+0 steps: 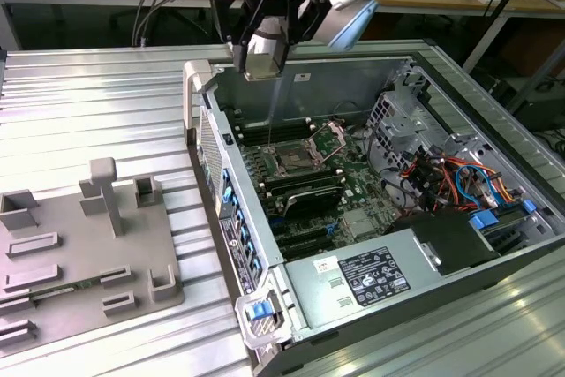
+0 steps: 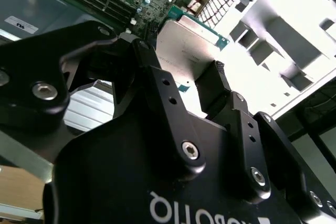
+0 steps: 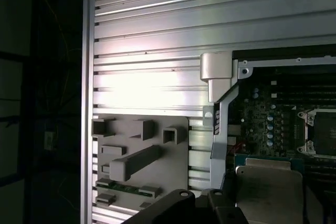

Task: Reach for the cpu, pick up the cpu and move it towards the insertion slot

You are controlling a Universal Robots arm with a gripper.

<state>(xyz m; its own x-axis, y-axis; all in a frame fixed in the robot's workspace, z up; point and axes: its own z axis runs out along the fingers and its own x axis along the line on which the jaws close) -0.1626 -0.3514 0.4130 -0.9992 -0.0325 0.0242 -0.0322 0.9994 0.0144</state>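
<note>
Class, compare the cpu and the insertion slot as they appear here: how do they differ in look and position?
The cpu has a pale silvery top; the insertion slot has a dark centre in a shiny metal frame. The cpu is held up between the gripper fingers above the open computer case; the insertion slot lies flat on the motherboard inside it. Both are square.

I see the cpu point(image 1: 264, 57) as a small flat square chip with a pale silvery top and a green edge, lifted in the air above the rear wall of the open computer case, clamped between the black fingers point(image 2: 212, 85). In both wrist views its metal face point(image 3: 269, 190) shows plainly. The insertion slot point(image 1: 291, 162) lies flat on the motherboard inside the case, a square socket with shiny metal frame, dark centre and raised wire levers, well below the cpu
</note>
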